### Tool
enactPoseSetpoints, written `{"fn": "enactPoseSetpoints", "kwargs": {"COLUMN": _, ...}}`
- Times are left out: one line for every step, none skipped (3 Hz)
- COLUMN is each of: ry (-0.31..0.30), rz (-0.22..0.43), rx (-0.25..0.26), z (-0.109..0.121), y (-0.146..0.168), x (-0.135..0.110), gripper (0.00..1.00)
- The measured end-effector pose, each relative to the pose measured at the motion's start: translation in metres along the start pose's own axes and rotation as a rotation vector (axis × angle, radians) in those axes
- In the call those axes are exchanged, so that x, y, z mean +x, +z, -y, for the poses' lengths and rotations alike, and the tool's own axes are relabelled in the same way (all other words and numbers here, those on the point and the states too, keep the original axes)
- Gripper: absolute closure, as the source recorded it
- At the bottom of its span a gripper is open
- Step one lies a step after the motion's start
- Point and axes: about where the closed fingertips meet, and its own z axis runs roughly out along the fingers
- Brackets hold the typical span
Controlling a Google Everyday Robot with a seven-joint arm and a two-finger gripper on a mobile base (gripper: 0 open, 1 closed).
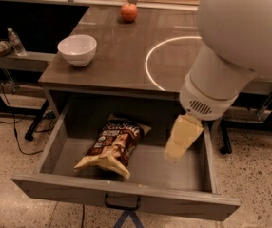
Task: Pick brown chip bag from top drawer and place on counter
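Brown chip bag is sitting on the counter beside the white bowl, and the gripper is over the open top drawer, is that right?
Not quite. The camera view shows the brown chip bag lying inside the open top drawer, not on the counter. The white bowl is on the counter, and the gripper is over the drawer's right side.

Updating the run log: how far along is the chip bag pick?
Done: the top drawer stands open. In hand: the tool hangs over the drawer's right part, apart from the brown chip bag, which lies left of centre on the drawer floor, not gripped. Left: grasp the bag, lift it out and set it on the counter, where a white bowl and an apple sit.
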Motion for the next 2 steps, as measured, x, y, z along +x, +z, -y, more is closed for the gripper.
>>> {"fn": "enactPoseSetpoints", "kwargs": {"ry": 0.061, "rz": 0.000, "rx": 0.000, "z": 0.000, "y": -0.001, "x": 0.001, "gripper": 0.00}}
{"fn": "enactPoseSetpoints", "kwargs": {"ry": 0.104, "rz": 0.057, "rx": -0.063, "z": -0.016, "y": 0.021, "x": -0.018, "gripper": 0.00}}
